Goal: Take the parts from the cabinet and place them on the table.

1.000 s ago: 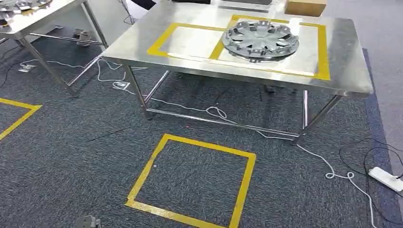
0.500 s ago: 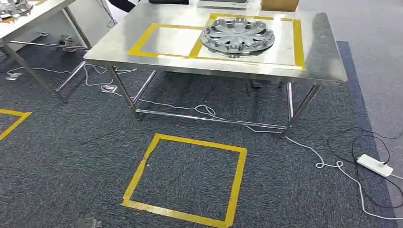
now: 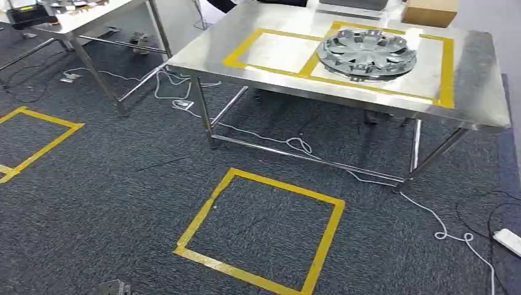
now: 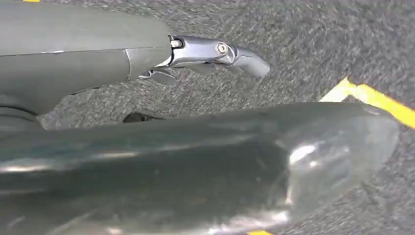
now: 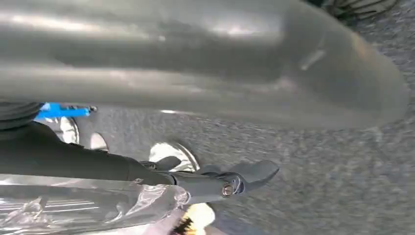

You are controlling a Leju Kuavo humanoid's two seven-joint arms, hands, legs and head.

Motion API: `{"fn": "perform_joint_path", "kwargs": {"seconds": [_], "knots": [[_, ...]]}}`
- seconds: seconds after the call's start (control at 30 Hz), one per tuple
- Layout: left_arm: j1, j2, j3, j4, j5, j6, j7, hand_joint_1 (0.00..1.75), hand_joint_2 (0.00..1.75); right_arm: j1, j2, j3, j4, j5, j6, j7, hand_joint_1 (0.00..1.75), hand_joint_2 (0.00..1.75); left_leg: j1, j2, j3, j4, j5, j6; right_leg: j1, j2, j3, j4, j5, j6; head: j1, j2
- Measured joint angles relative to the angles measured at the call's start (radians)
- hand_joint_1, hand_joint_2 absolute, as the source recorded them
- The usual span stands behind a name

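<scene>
- Left hand is hanging over carpet in left wrist view; fingers are sticking out straight w/ nothing between them, so it's reading as apart & empty.
- Right hand is also hanging low; fingers are looking extended w/ nothing gripped. Crinkled clear plastic is lying behind them, prob. not in the hand.
- Risk: floor tape square is sitting nearest the robot, in front of the table. Standing off-square there would prob. be throwing off any reach to the tabletop.
- Risk: white cable is trailing under the table & out past its right leg to a power strip; feet could be snagging it while walking.
- Parts: a stack of silver hubcaps is already sitting on the table, inside the right-hand taped box.
- Risk: the stack is looking slightly uneven; a hard placement on top could be sliding it.
- Left taped box beside the hubcaps is lying bare.
- Surface: shiny steel, prob. slick.
- Beyond the table: cardboard box at the far edge; second steel table further left.
</scene>
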Motion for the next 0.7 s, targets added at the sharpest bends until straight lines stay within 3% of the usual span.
{"fn": "perform_joint_path", "kwargs": {"seconds": [0.03,0.07,0.13,0.17,0.2,0.23,0.3,0.33,0.37,0.4,0.43,0.47,0.5,0.53,0.57,0.67,0.7], "knots": [[-0.004,0.000,0.002,0.000,0.000,0.000,0.000,0.00,0.00,-0.001,0.000,0.001,0.005,0.000,-0.001,-0.001,0.00,0.00,0.000,-0.012,-0.009,0.008,0.001,-0.004,-0.001,0.003,0.002,-0.020,0.003,0.003,0.000,0.000],[-0.003,0.000,0.003,0.000,0.000,0.000,0.000,0.00,0.00,-0.001,-0.003,0.001,0.009,0.002,-0.002,-0.002,0.00,0.00,0.005,-0.022,-0.018,0.006,0.007,-0.013,0.004,-0.007,-0.001,-0.012,0.003,0.002,0.000,0.000],[0.002,0.000,0.004,0.000,0.000,0.000,0.000,0.00,0.00,-0.002,-0.007,0.002,0.015,0.006,-0.007,-0.003,0.00,0.00,0.008,-0.046,-0.024,0.000,0.016,-0.028,0.004,-0.027,-0.004,-0.014,0.008,-0.008,0.000,0.000],[0.003,0.002,0.006,0.000,0.000,0.001,0.000,0.00,0.00,-0.004,-0.006,0.005,0.024,0.008,-0.010,-0.006,0.00,0.00,0.005,-0.050,-0.026,0.001,0.015,-0.030,-0.006,-0.043,-0.001,-0.026,0.016,-0.016,0.001,0.000],[0.003,-0.001,0.006,0.000,0.000,0.001,-0.001,0.00,0.00,-0.007,-0.012,0.005,0.026,0.010,-0.011,-0.008,0.00,0.00,0.000,0.006,-0.035,0.019,-0.006,-0.037,-0.005,-0.054,0.002,-0.031,0.019,-0.018,-0.005,0.000],[0.000,0.000,0.007,0.000,0.000,0.001,-0.001,0.00,0.00,-0.007,-0.013,0.005,0.029,0.010,-0.012,-0.010,0.00,0.00,0.002,0.040,-0.061,0.072,-0.044,-0.045,-0.005,-0.069,0.001,-0.031,0.020,-0.023,-0.012,0.000],[-0.005,0.000,0.008,0.000,-0.004,0.001,-0.001,0.00,0.00,-0.007,-0.019,0.005,0.038,0.012,-0.016,-0.009,0.00,0.00,0.008,0.063,-0.142,0.242,-0.123,-0.057,-0.004,-0.102,-0.002,-0.031,0.019,-0.024,-0.013,0.000],[-0.004,0.000,0.008,0.000,-0.005,0.000,-0.001,0.00,0.00,-0.007,-0.021,0.005,0.042,0.014,-0.017,-0.009,0.00,0.00,0.010,0.065,-0.170,0.303,-0.141,-0.061,-0.004,-0.116,-0.003,-0.031,0.019,-0.023,-0.013,0.000],[-0.002,0.000,0.008,0.000,-0.006,0.000,-0.001,0.00,0.00,-0.008,-0.022,0.005,0.045,0.014,-0.018,-0.009,0.00,0.00,0.012,0.065,-0.175,0.315,-0.133,-0.064,-0.004,-0.130,-0.004,-0.030,0.019,-0.023,-0.014,0.000],[0.000,0.001,0.009,0.000,-0.008,0.000,-0.001,0.00,0.00,-0.010,-0.022,0.005,0.049,0.015,-0.018,-0.009,0.00,0.00,0.014,0.068,-0.156,0.281,-0.103,-0.066,-0.004,-0.143,-0.004,-0.030,0.018,-0.022,-0.013,0.000],[0.000,0.001,0.010,0.000,-0.008,0.000,-0.001,0.00,0.00,-0.012,-0.022,0.005,0.052,0.016,-0.018,-0.009,0.00,0.00,0.014,0.075,-0.115,0.207,-0.061,-0.065,-0.005,-0.155,-0.003,-0.029,0.017,-0.020,-0.013,0.000],[-0.001,0.002,0.010,0.000,-0.008,0.000,-0.001,0.00,0.00,-0.014,-0.022,0.005,0.054,0.017,-0.018,-0.009,0.00,0.00,0.014,0.096,-0.060,0.111,-0.019,-0.064,-0.005,-0.166,-0.001,-0.027,0.015,-0.017,-0.013,0.000],[-0.004,0.001,0.010,0.000,-0.009,0.000,-0.001,0.00,0.00,-0.016,-0.023,0.005,0.057,0.017,-0.018,-0.009,0.00,0.00,0.013,0.145,-0.012,0.033,0.003,-0.063,-0.001,-0.174,0.001,-0.025,0.013,-0.012,-0.014,0.000],[-0.009,0.001,0.010,0.000,-0.009,0.000,-0.001,0.00,0.00,-0.015,-0.026,0.005,0.058,0.018,-0.018,-0.010,0.00,0.00,0.005,0.157,-0.001,-0.003,-0.009,-0.057,0.008,-0.184,-0.003,-0.014,0.006,-0.004,-0.017,0.000],[-0.012,0.000,0.010,0.000,-0.009,0.000,-0.001,0.00,0.00,-0.016,-0.028,0.005,0.062,0.021,-0.018,-0.010,0.00,0.00,0.007,0.144,-0.009,0.006,-0.006,-0.039,0.009,-0.193,-0.004,-0.015,0.006,-0.002,-0.012,0.000],[-0.003,0.001,0.011,0.000,-0.008,0.000,0.000,0.00,0.00,-0.021,-0.031,0.010,0.069,0.027,-0.018,-0.014,0.00,0.00,0.005,0.115,-0.013,0.004,-0.002,-0.018,0.006,-0.221,0.006,-0.018,0.003,0.012,-0.013,0.000],[-0.001,0.001,0.012,0.000,-0.008,0.000,0.000,0.00,0.00,-0.022,-0.034,0.013,0.070,0.029,-0.019,-0.015,0.00,0.00,0.010,0.107,-0.014,0.002,0.001,-0.012,0.002,-0.182,-0.002,-0.002,-0.015,0.021,-0.009,0.000]]}}
